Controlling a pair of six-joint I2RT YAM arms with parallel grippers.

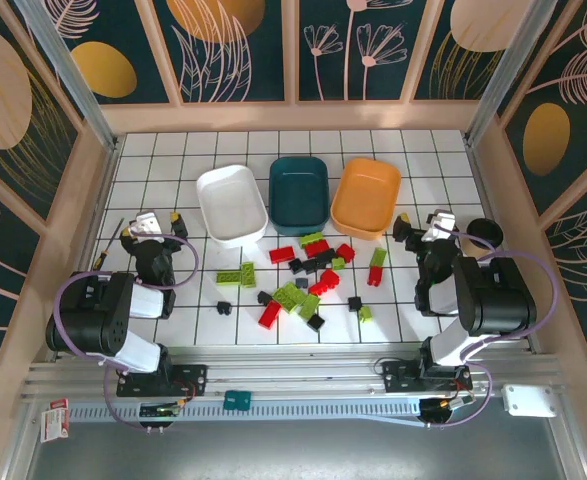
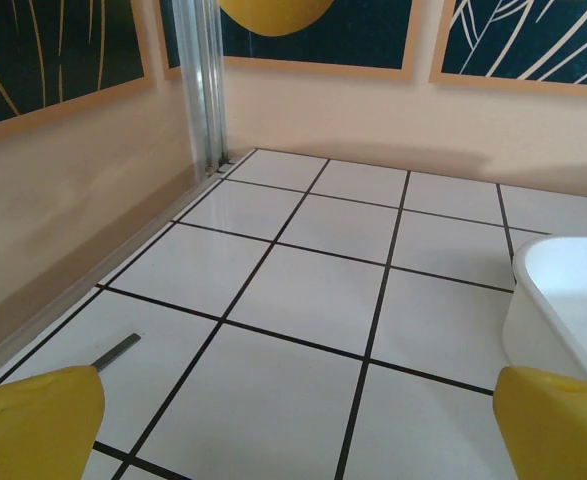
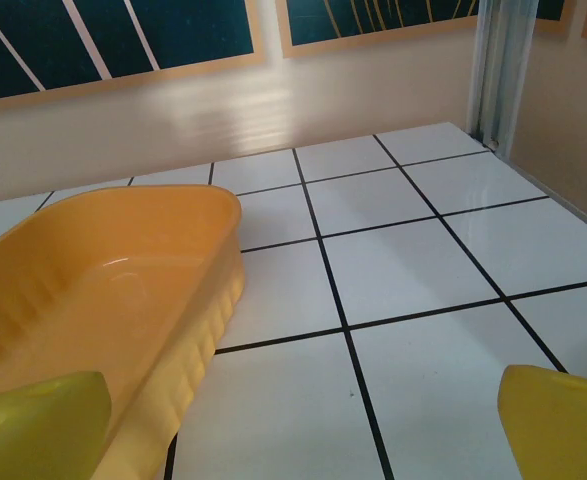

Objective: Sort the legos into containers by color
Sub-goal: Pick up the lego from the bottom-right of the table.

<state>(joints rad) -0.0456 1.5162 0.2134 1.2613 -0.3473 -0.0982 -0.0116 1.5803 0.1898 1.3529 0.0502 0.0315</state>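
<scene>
The legos, red (image 1: 282, 254), lime green (image 1: 233, 277) and black (image 1: 316, 322), lie scattered on the tiled table in front of the containers. At the back stand a white bin (image 1: 231, 205), a dark teal bin (image 1: 299, 190) and an orange bin (image 1: 366, 198), all without bricks in them. My left gripper (image 1: 153, 224) is open, left of the white bin (image 2: 568, 300), its yellow fingertips (image 2: 33, 420) wide apart over bare tile. My right gripper (image 1: 425, 222) is open just right of the orange bin (image 3: 103, 290), nothing between its yellow fingertips (image 3: 563, 420).
A thin tool with a metal shaft (image 1: 108, 245) lies by the left wall, its tip (image 2: 118, 350) near my left fingers. A dark round object (image 1: 485, 232) sits by the right arm. Wooden walls close the table on three sides.
</scene>
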